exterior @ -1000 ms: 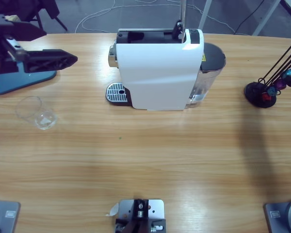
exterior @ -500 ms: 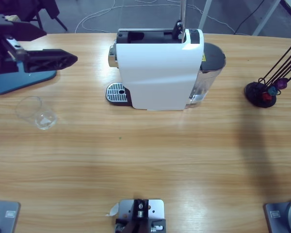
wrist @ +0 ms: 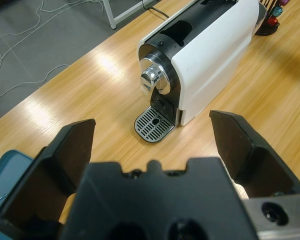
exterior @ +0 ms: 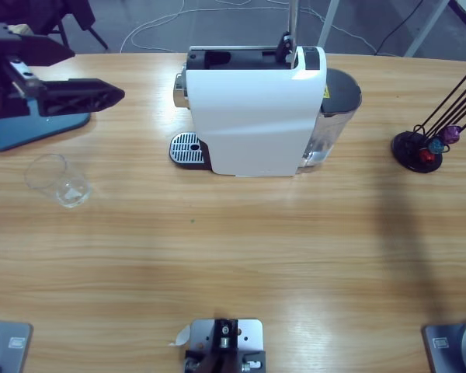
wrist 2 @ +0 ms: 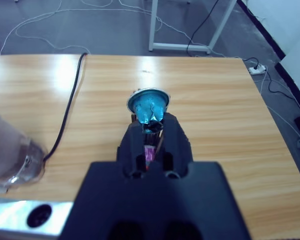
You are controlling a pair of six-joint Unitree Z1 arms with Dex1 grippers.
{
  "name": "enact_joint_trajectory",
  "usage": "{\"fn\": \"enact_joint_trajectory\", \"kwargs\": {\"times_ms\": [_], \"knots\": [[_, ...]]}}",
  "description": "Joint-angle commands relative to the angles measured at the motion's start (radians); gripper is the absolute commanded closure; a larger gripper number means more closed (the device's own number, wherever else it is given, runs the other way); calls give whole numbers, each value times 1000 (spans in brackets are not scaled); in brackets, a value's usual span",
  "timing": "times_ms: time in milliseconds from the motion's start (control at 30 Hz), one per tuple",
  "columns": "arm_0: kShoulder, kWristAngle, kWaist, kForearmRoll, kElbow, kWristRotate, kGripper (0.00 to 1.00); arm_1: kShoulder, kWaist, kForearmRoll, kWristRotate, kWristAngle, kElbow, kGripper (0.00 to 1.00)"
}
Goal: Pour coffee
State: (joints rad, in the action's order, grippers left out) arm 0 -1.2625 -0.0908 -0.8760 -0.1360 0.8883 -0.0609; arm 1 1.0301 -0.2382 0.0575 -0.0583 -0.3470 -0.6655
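— One change?
— Yes. The right gripper (wrist 2: pixel 151 131), pinching a blue foil capsule (wrist 2: pixel 148 107), has lifted clear of the black wire capsule rack (exterior: pixel 419 148) at three o'clock. Loading likely comes next.
— Room?
— The long wooden table (exterior: pixel 233 256) lies bare from four to eight o'clock. The white boxy coffee machine (exterior: pixel 256 109) sits at twelve. The clear glass tumbler (exterior: pixel 58 180) is at nine, near the edge. The left gripper (wrist: pixel 152 122) is spread wide above it.

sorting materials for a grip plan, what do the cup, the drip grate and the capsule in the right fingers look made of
Cup: clear glass or clear plastic; the table grain shows through it. Drip grate: silvery perforated metal, possibly plated plastic. Capsule: shiny blue crinkled foil, likely aluminium, clamped in the right gripper.
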Motion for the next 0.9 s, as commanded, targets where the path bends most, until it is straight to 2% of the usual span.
{"fn": "enact_joint_trajectory", "kwargs": {"times_ms": [33,167,300,467,633,900], "knots": [[-23,-14,-8,8,-2,17,0,-55,-204,67,150,236,-21,1000],[-1,-6,-8,-55,9,-40,0,58,-383,73,280,333,-83,1000],[32,-6,-1,-83,-4,-63,0,203,-462,97,371,442,-226,1000],[45,-7,0,-83,-21,-62,0,396,-577,146,460,451,-411,1000],[74,-10,12,-83,-37,-62,0,588,-625,179,495,455,-601,1000],[90,-7,54,-82,-45,-62,0,717,-637,245,580,335,-788,1000]]}}
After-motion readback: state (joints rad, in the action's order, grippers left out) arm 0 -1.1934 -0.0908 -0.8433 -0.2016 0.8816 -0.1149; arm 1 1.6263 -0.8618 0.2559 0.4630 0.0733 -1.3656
